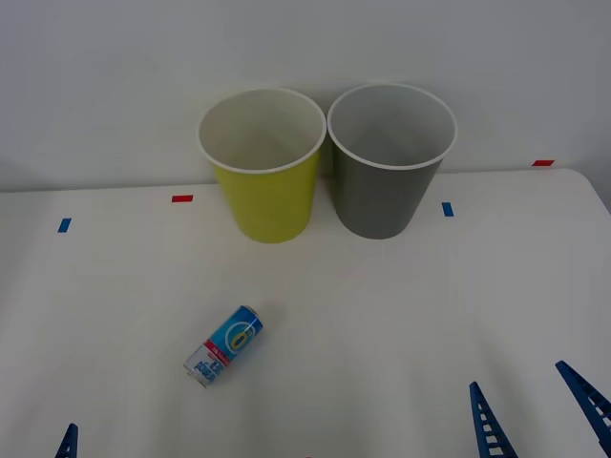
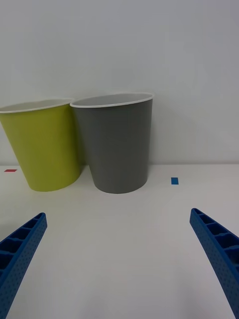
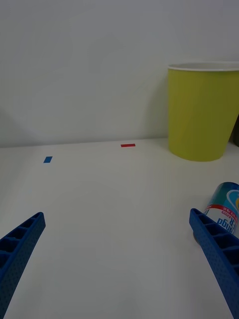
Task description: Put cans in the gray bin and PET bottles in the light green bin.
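Standing side by side, light green bin (image 1: 263, 181) and gray bin (image 1: 389, 172) hold nothing; pincers spread.

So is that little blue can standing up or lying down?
Lying down. The blue can rests on its side on the white table, its silver end pointing toward the robot, in front of the light green bin.

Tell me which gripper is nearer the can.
Left. The left gripper, open, hovers above the table, short of the lying can; the right gripper, open, waits farther off across the table.

I see white worktop (image 1: 401, 315), plain wall (image 1: 115, 76) behind it; red tape marks (image 1: 181, 198) and blue tape marks (image 1: 447, 209) near worktop's far edge.
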